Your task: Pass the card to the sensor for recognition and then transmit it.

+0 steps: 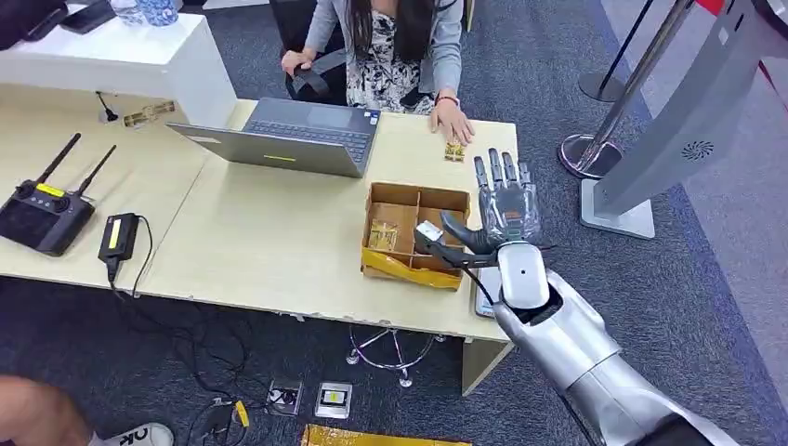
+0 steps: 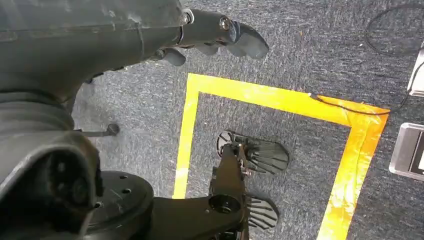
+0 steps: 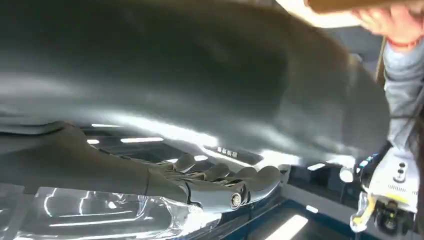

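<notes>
reaching for the card: the step in hand is judged to be the pick-up, with the scan at the sensor not yet done.
card: small gold-patterned cards (image 1: pixel 382 238) are seen lying in the left compartment of the open brown cardboard tray (image 1: pixel 444 196); another gold card (image 1: pixel 454 152) lies on the table just beside the person's hand (image 1: pixel 452 122).
card against hand: the cards in the tray are just beside the thumb tip, not touched by it; whether the small pale object (image 1: pixel 428 231) at the thumb tip is a card cannot be told.
right hand: the silver-armed right hand (image 1: pixel 502 212) is held above the tray's right edge, fingers straight and apart, thumb reaching over the compartments; nothing is seen gripped.
why so held: the spread fingers are judged to be a ready pose for pinching a card out of a compartment.
left hand: the left hand (image 2: pixel 220 32) hangs over grey carpet with yellow floor tape (image 2: pixel 280 97); its fingers look loosely curled on nothing.
surroundings: a grey open laptop (image 1: pixel 297 137) sits on the pale wooden table (image 1: pixel 251 251); a grey slanted kiosk (image 1: pixel 692 125) stands well apart.
</notes>
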You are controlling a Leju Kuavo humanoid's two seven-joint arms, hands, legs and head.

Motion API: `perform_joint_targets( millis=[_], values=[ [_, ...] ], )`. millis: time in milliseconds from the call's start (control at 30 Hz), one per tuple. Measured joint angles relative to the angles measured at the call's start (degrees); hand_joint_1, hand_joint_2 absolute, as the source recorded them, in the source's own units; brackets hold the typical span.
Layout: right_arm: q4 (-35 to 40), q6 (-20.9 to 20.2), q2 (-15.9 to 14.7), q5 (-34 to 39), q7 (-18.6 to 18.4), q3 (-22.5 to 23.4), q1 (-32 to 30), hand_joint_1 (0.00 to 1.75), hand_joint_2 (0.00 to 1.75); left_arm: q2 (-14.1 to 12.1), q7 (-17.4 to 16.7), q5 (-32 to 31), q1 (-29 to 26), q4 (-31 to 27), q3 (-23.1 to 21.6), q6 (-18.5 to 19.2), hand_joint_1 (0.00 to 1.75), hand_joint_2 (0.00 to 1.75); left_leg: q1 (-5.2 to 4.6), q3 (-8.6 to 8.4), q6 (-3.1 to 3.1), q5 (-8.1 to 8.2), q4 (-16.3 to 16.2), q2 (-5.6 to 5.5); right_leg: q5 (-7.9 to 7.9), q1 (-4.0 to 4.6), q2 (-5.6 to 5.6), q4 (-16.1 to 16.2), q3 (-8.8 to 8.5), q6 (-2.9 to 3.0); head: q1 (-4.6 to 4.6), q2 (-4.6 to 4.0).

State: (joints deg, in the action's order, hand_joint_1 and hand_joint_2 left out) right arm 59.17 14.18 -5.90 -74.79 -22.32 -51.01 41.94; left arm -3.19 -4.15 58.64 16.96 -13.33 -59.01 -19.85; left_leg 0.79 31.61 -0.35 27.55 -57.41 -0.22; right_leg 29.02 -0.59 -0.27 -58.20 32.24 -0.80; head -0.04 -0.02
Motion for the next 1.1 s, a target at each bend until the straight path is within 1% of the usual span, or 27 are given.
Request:
perform_joint_targets(
  millis=[100, 267, 333, 367, 467, 500, 567, 667, 800, 933, 1100],
  values=[
    [2.92, -0.76, -0.61, 1.14, 0.54, 0.28, -0.38, 0.00, 0.00, -0.02, 0.20, 0.24, 0.00, 0.00, 0.00, -0.02, 0.00, 0.00, 0.00, 0.00, 0.00, 0.00, 0.00, 0.00, 0.00, 0.00, 0.01, 0.00, 0.00, 0.00, 0.00, 0.00],
    [5.55, 0.90, -1.46, 3.08, 1.22, 0.28, -1.66, 0.00, 0.00, -0.11, 0.52, 0.52, -0.06, 0.00, 0.02, -0.20, 0.00, 0.00, 0.00, 0.01, 0.00, 0.00, 0.00, 0.00, 0.00, 0.00, 0.00, 0.00, -0.01, 0.00, 0.00, 0.00],
    [6.68, 0.86, -1.72, 4.50, 1.35, 0.28, -2.03, 0.00, 0.00, -0.22, 0.89, 1.07, -0.15, 0.00, 0.02, -0.28, 0.00, 0.00, 0.00, 0.00, 0.00, 0.00, 0.01, 0.00, 0.00, 0.00, 0.01, 0.00, 0.00, 0.00, 0.00, 0.00],
    [7.43, 0.37, -1.90, 5.51, 1.35, 0.28, -2.32, 0.00, 1.75, -0.26, 1.20, 1.47, -0.26, 0.00, 0.02, -0.31, 0.00, 0.00, 0.00, 0.00, 0.00, 0.00, 0.00, 0.01, 0.00, 0.00, 0.02, 0.00, 0.00, 0.00, 0.00, 0.00],
    [11.48, -3.85, -2.69, 10.67, 0.15, 0.28, -3.53, 0.00, 1.75, -0.53, 1.97, 2.23, -0.69, 0.00, 0.02, -0.33, 0.00, 0.00, 0.00, 0.00, 0.00, 0.00, 0.00, 0.01, 0.00, 0.00, -0.01, 0.00, 0.00, 0.00, 0.00, 0.00],
    [13.15, -6.05, -3.08, 13.87, -0.85, 0.28, -4.01, 0.00, 1.75, -0.61, 2.18, 2.47, -0.88, 0.00, 0.02, -0.33, 0.00, 0.00, 0.00, 0.00, 0.00, 0.00, 0.00, 0.01, 0.00, 0.00, -0.01, 0.00, 0.00, 0.00, 0.02, 0.00],
    [16.19, -8.19, -3.78, 19.16, -2.58, 0.22, -5.10, 0.00, 1.75, -0.87, 2.67, 2.88, -1.27, 0.00, 0.04, -0.31, 0.00, 0.00, 0.00, 0.00, 0.00, 0.00, 0.01, 0.01, 0.01, 0.00, 0.00, 0.00, 0.01, 0.00, 0.00, 0.00],
    [20.84, -8.33, -5.05, 21.26, -3.69, 0.13, -6.94, 0.00, 1.75, -1.16, 3.08, 3.04, -1.74, 0.00, 0.07, -0.37, 0.00, 0.00, 0.00, 0.03, 0.00, 0.01, 0.01, 0.01, 0.01, 0.00, 0.01, 0.00, 0.03, 0.00, 0.00, 0.00],
    [24.94, -7.98, -6.36, 22.80, -3.91, -0.04, -8.38, 0.00, 1.75, -1.33, 3.10, 3.02, -1.87, 0.00, 0.07, -0.57, 0.00, 0.00, 0.00, 0.03, 0.00, 0.01, 0.01, 0.01, 0.01, 0.00, -0.01, 0.01, 0.02, 0.00, 0.02, 0.00],
    [26.33, -6.71, -6.77, 22.67, -4.02, -0.63, -9.52, 0.00, 1.75, -1.33, 3.10, 3.02, -1.95, 0.00, 0.07, -0.63, 0.00, 0.00, 0.00, 0.01, 0.00, 0.01, 0.02, 0.01, 0.00, 0.00, 0.00, 0.01, 0.01, 0.00, 0.00, 0.00],
    [26.36, -3.06, -6.49, 19.73, -3.45, -1.47, -12.20, 0.00, 1.75, -1.33, 3.10, 2.99, -1.97, 0.00, 0.09, -0.66, 0.00, 0.00, 0.00, 0.06, 0.00, 0.01, 0.02, 0.00, 0.01, 0.00, -0.02, 0.00, 0.01, 0.01, 0.00, 0.00]
  ],
)
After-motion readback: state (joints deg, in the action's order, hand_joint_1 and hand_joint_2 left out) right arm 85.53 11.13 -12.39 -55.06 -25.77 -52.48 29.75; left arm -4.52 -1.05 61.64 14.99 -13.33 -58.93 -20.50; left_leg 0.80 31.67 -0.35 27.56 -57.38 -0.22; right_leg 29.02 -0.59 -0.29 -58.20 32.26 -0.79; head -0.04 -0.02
